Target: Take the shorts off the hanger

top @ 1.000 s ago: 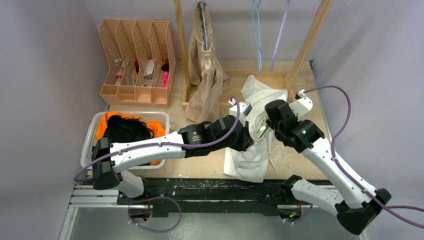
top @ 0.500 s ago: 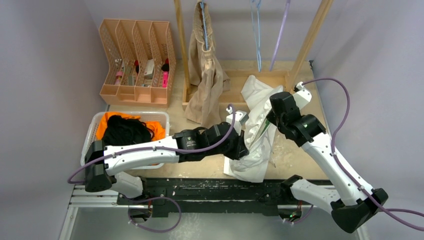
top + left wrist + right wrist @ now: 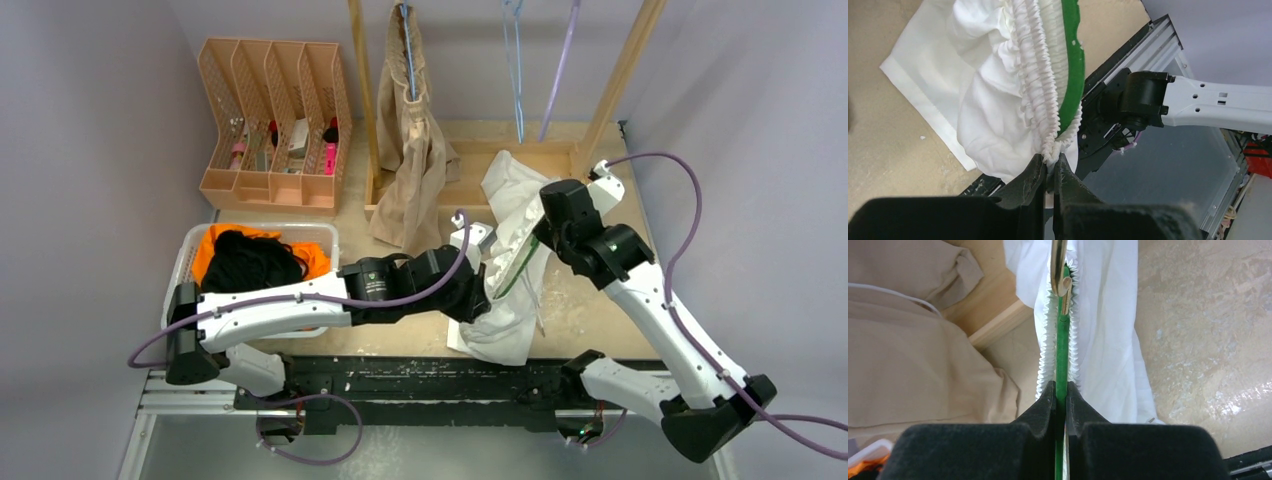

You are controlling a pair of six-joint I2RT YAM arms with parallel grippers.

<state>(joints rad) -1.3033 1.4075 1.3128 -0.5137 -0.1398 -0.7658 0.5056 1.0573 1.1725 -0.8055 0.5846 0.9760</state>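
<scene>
- At the middle of the table (image 3: 590,305), the left gripper (image 3: 1049,167) is clamped shut on the gathered elastic waistband of the white shorts (image 3: 993,115), pinching the ruffled edge at its lowest point in the left wrist view.
- Just beside that pinch, the green hanger (image 3: 1071,75) lies inside the waistband, with the elastic bunched along its edge.
- The right gripper (image 3: 1062,392) is closed on the green hanger itself, the thin green bar running straight out between its fingers with white ruffles on both sides.
- From above, the hanger's long axis runs on a diagonal, from the right gripper at the upper right down to the left gripper at the lower left; the waistband follows that line.
- The legs of the white shorts hang off this line and pile on the table toward its near edge, another fold spreading back toward the wooden rack.
- The left fingertips are covered by cloth in the top view, and the hanger's hook cannot be made out.
- Further out, the beige shorts (image 3: 410,150) hang from the rack, long axis vertical.
- The orange shorts (image 3: 205,248) and black shorts (image 3: 250,262) lie heaped in the basket (image 3: 183,268) at the left.
</scene>
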